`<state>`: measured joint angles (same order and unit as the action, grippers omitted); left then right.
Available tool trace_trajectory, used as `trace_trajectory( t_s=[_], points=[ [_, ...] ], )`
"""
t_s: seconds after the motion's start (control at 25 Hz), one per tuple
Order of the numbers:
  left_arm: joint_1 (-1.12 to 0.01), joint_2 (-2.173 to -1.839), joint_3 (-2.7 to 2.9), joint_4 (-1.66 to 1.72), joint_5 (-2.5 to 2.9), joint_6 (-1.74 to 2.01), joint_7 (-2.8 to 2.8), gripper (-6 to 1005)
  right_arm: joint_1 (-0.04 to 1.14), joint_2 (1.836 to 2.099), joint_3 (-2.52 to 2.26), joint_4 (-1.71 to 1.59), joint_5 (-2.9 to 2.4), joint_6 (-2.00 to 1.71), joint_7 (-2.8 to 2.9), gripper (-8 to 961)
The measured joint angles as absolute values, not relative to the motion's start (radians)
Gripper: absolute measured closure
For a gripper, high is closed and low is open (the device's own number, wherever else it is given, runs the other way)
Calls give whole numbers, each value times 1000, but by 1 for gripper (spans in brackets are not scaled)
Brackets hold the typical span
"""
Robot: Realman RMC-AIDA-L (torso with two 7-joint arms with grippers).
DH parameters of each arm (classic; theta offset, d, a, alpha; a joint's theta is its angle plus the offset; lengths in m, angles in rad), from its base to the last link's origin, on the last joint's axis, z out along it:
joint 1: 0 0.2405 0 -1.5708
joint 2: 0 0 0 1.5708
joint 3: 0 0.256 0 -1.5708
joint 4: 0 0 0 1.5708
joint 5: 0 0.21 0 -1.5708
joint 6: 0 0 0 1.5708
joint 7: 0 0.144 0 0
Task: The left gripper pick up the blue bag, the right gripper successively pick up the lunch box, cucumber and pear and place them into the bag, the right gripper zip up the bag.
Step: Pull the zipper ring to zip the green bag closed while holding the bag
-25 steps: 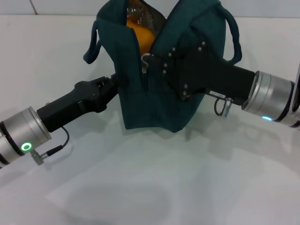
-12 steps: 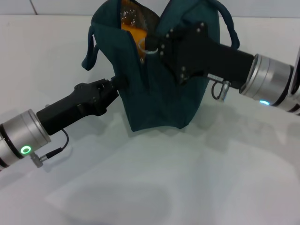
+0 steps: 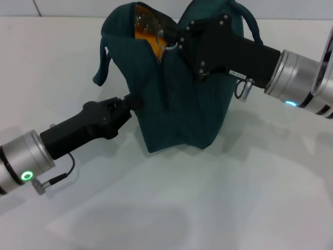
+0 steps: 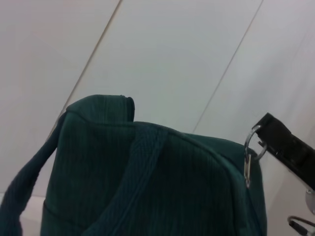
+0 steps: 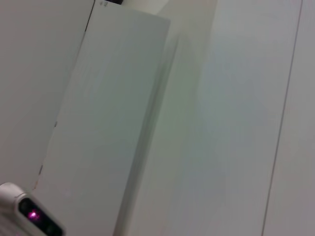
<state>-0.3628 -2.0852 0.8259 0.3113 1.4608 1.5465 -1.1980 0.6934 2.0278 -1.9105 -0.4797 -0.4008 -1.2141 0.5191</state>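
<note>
The blue bag (image 3: 177, 104) stands upright mid-table. My left gripper (image 3: 132, 101) is shut on the bag's left side wall, low down. At the top of the bag, my right gripper (image 3: 170, 37) is shut on the ring zipper pull (image 3: 167, 46). Orange pear (image 3: 148, 32) skin and foil lining show through the narrow gap left at the bag's mouth. The lunch box and cucumber are hidden. In the left wrist view the bag (image 4: 147, 182) fills the lower half, with the ring pull (image 4: 250, 150) hanging from the right gripper's black tip (image 4: 283, 145).
The white table (image 3: 171, 208) stretches in front of the bag. One loop handle (image 3: 101, 65) hangs off the bag's left side, the other (image 3: 252, 26) rises behind my right arm. The right wrist view holds only pale wall panels and a small white device (image 5: 29, 216).
My right gripper has travelled up and back along the bag's top with the zipper pull, and the opening has narrowed. The bag stands taller. The left gripper kept its hold.
</note>
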Motion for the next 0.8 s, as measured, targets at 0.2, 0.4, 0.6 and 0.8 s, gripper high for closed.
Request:
trace_trajectory(
  t_s=[0.2,0.4,0.6,0.8],
  points=[
    [-340,-2083,827,317,1476,1548,-1185,930,693,2028,-1893,-480,-401,-1214,519,944],
    [-333,-2079,827,318,1507,1549,-1181,931,693,2028,-1890,-474,-401,-1214,514,944],
    [-317,-2072,829,334,1514,1565,-1181,932,686,2028,-1880,-470,-401,-1213,507,944],
    [-283,-2072,823,376,1514,1575,-1181,934,683,2028,-1859,-473,-402,-1214,504,944]
  ],
)
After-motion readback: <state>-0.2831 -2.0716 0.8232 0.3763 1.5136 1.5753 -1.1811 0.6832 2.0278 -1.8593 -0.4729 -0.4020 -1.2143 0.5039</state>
